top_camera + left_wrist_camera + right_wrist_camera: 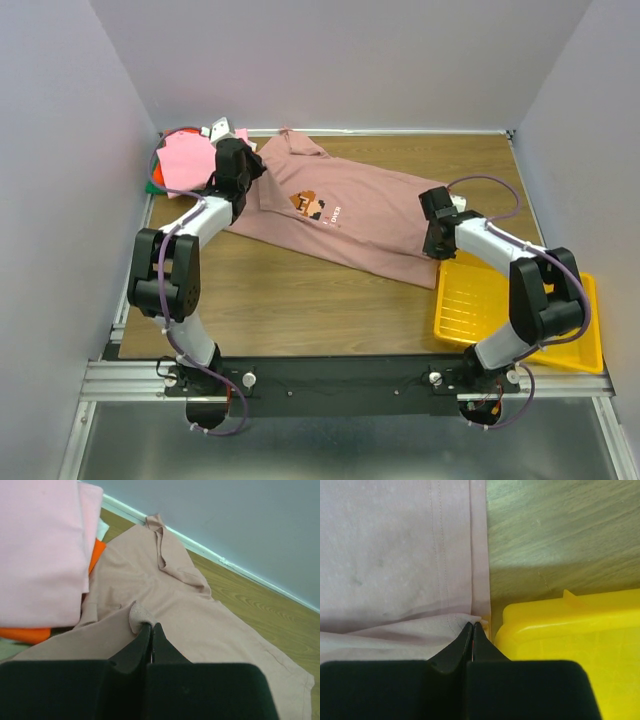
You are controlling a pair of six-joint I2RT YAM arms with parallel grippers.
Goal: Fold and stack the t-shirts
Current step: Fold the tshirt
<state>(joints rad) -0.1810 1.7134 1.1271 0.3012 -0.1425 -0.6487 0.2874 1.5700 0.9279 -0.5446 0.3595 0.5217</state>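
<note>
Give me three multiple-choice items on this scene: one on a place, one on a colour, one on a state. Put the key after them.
1. Where does the yellow tray lie in the top view?
A. At the near right, beside the right arm
B. At the far left corner
C. Under the folded stack

2. What colour is the spread t-shirt?
A. Green
B. White
C. Mauve-pink

3. How does the left gripper stand?
A. Wide open above bare wood
B. Shut on a pinch of the spread t-shirt
C. Shut on the tray's rim

Key:
1 A, the top view shows the tray next to the right arm.
2 C, the cloth is dusty pink in all three views.
3 B, the left wrist view shows a tuft of cloth between closed fingers.
</note>
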